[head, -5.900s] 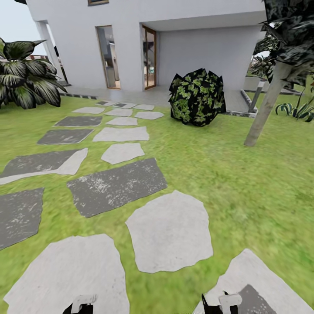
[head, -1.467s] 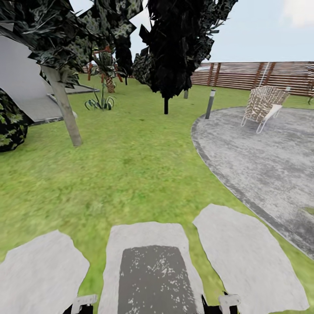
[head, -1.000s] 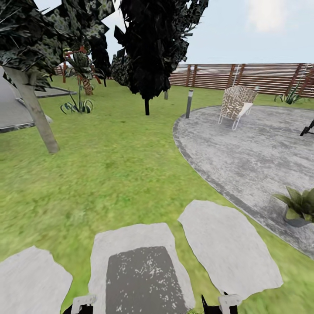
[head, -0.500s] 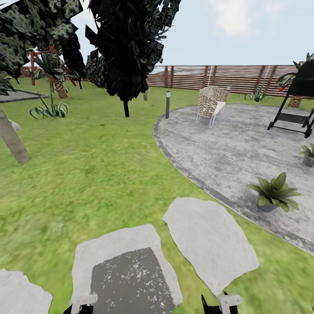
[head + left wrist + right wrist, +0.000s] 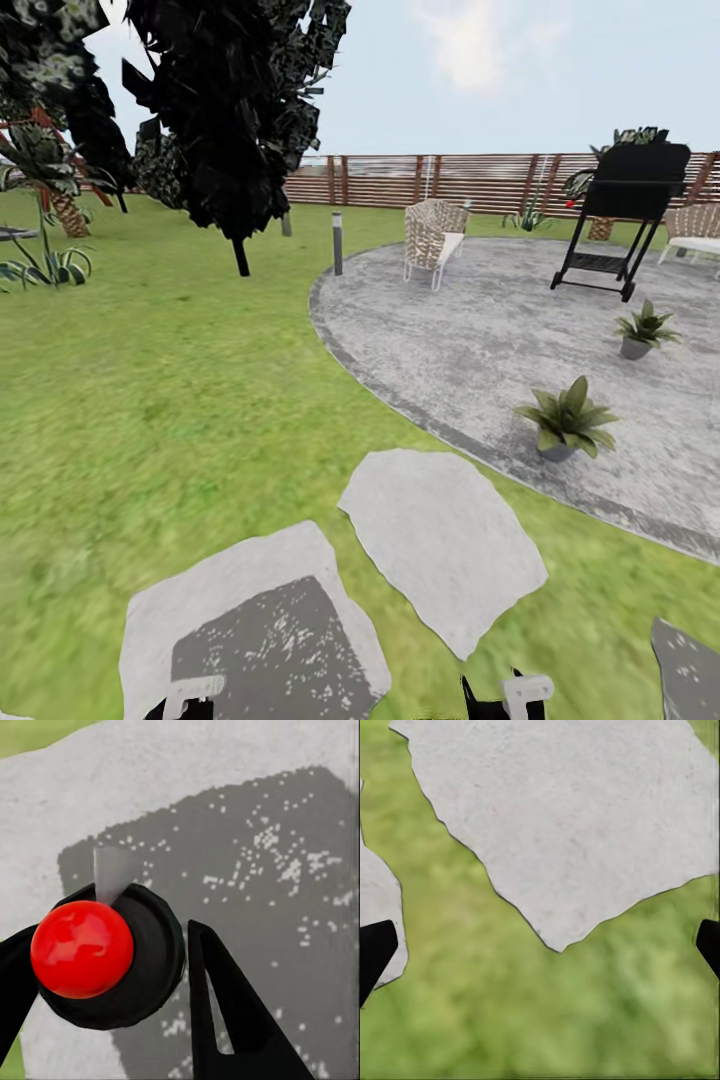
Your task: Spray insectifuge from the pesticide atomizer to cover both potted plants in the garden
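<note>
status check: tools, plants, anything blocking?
Right tool open, empty, over grass. Left tool occupied. Two potted plants on patio ahead-right. Atomizer in left tool. Path clear.

the left pincer (image 5: 112,1005) had black, tapering, pointed fingers (image 5: 225,1020), with a glossy red ball on a round black disc beside them. the right pincer (image 5: 540,945) showed black fingertips (image 5: 373,949).

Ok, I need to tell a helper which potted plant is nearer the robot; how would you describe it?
Find the round grey paved patio on the right of the lawn. The nearer potted plant sits just inside its front edge, close to the pale stepping stone. The other potted plant stands farther back, nearer the black grill.
</note>
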`<state>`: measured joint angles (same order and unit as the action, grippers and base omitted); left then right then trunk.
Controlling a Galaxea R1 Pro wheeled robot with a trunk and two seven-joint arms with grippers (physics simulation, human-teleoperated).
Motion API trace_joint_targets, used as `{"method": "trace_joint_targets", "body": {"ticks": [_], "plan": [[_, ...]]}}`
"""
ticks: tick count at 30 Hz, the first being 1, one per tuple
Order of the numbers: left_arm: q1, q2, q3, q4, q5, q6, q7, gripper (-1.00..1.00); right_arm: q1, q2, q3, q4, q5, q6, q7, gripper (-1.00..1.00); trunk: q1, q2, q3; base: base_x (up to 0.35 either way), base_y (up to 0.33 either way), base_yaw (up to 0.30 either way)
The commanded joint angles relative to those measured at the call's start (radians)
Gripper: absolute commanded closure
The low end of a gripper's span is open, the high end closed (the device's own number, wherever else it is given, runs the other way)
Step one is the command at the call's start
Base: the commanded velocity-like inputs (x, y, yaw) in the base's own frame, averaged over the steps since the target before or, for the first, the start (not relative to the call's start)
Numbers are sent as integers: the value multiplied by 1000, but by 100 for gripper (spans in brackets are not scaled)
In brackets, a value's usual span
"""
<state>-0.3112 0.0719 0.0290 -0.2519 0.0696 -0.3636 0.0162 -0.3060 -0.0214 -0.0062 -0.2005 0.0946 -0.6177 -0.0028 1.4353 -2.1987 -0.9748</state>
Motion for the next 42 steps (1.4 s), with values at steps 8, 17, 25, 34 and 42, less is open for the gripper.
{"method": "trace_joint_targets", "body": {"ticks": [8, 17, 25, 34, 42], "plan": [[0, 0, -1, 0, 6, -3, -1, 100, -1, 0, -1, 1, 7, -2, 0, -100, 0, 0, 4, 0, 0, -300], [0, 0, -1, 0, 6, -3, -1, 100, -1, 0, -1, 1, 7, -2, 0, -100, 0, 0, 8, 0, 0, -300], [0, 0, -1, 0, 6, -3, -1, 100, -1, 0, -1, 1, 7, -2, 0, -100, 0, 0, 13, 0, 0, -300], [0, 0, 0, 0, 7, -3, -1, 100, -1, 1, -1, 1, 7, -2, 0, -100, 0, 0, 18, 0, 0, -300], [0, 0, 0, 0, 7, -3, -1, 100, -1, 1, -1, 1, 7, -2, 0, -100, 0, 0, 22, 0, 0, -300]]}}
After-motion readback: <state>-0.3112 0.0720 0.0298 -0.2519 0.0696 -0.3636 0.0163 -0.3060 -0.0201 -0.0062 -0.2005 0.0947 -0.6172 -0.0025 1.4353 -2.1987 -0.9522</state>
